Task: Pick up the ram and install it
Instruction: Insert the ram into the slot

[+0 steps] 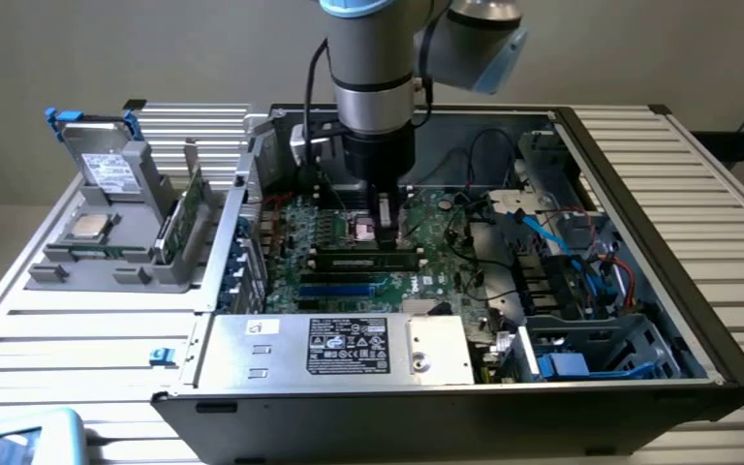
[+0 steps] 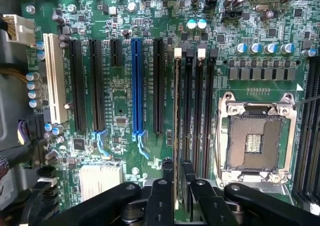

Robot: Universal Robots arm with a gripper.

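Nearest the wrist camera, the gripper (image 2: 176,173) has its two black fingers (image 2: 168,168) slightly parted. They straddle the ram (image 2: 176,110) loosely and do not clamp it. Seen edge-on, the ram stands upright in the outermost of four parallel memory slots (image 2: 199,110) on the motherboard (image 2: 120,110). Past those slots lies the open processor socket (image 2: 256,141). In the exterior view, the arm (image 1: 372,68) reaches down into the open computer case (image 1: 682,320).

The arm (image 1: 369,58) is formed of silver-grey tube, ringed with black bands and capped in light blue at its rounded joint (image 1: 482,39). A thin black cable (image 1: 309,92) is run down its side. The gripper (image 2: 177,168) is built of matt black linked bars, joined by round pins (image 2: 131,188).
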